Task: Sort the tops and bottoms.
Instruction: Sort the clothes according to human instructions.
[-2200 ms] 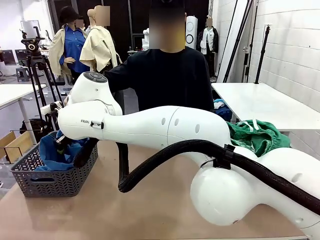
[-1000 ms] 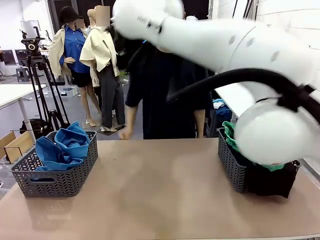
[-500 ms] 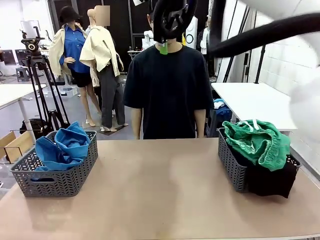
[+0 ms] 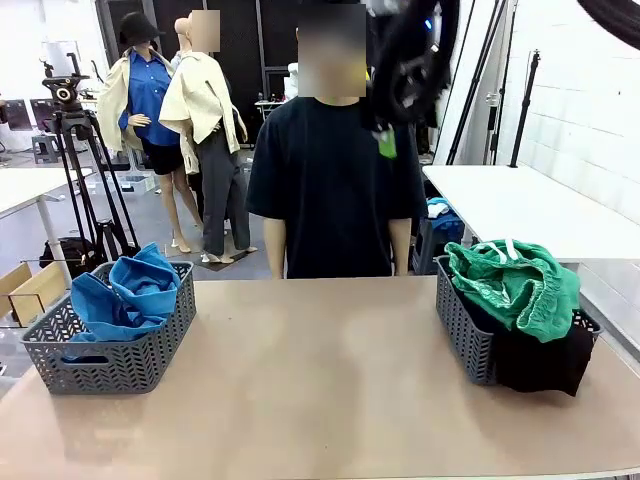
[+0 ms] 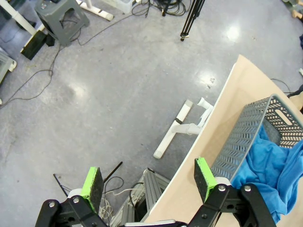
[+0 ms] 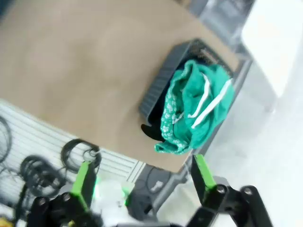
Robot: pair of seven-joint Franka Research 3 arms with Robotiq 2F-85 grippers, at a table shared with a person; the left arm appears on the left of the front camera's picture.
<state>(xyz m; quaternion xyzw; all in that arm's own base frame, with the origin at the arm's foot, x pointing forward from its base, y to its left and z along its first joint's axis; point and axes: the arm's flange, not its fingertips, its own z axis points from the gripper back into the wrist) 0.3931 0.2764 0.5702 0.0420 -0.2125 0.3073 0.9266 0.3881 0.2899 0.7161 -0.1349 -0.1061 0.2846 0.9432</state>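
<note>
Green shorts (image 6: 194,106) top the right basket (image 6: 158,85), far below the right hand (image 6: 142,175) (wide open, empty).

We face a white painted brick wall (image 4: 585,110) on the right, with black poles (image 4: 520,105) leaning against it. A white table (image 4: 520,215) stands below that wall, and the corner of another white table (image 4: 20,190) shows at the left. A camera on a black tripod (image 4: 75,150) stands at the left, with a stool (image 4: 45,145) behind it. The far end of the room is dark. We see a grey, glossy concrete floor (image 5: 109,80) catching spots of light from above, with black cables (image 5: 71,45) trailing over it. The feet of another tripod (image 5: 191,16) rest on that floor, and a grey stool (image 5: 61,16) stands nearby.
</note>
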